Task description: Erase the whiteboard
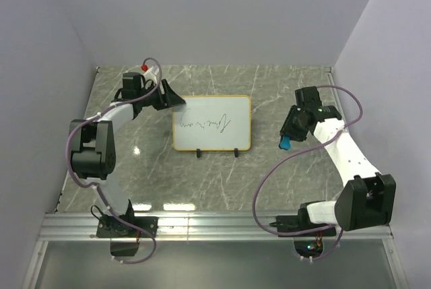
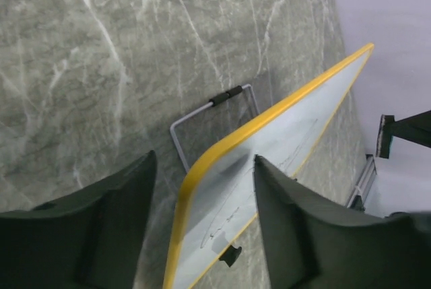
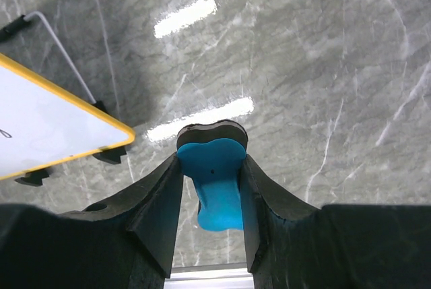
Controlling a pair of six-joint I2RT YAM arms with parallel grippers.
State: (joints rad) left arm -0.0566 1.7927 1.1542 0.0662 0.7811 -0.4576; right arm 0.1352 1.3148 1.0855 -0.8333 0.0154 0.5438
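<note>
The whiteboard [image 1: 212, 124] stands tilted at the table's middle, with a yellow-tan frame and a black scribble on it. It also shows in the left wrist view [image 2: 283, 141] and at the left edge of the right wrist view [image 3: 40, 120]. My left gripper [image 1: 176, 100] is open at the board's upper left corner, with one jaw on each side of the framed edge [image 2: 204, 157]. My right gripper [image 1: 287, 139] hangs to the right of the board, apart from it. It is shut on a blue eraser [image 3: 215, 188], whose dark felt side faces away from the camera.
A wire stand [image 2: 215, 100] props the board from behind, and small black feet [image 1: 199, 152] sit at its front edge. A metal rail [image 1: 215, 225] runs along the near table edge. Purple walls close off the left, back and right.
</note>
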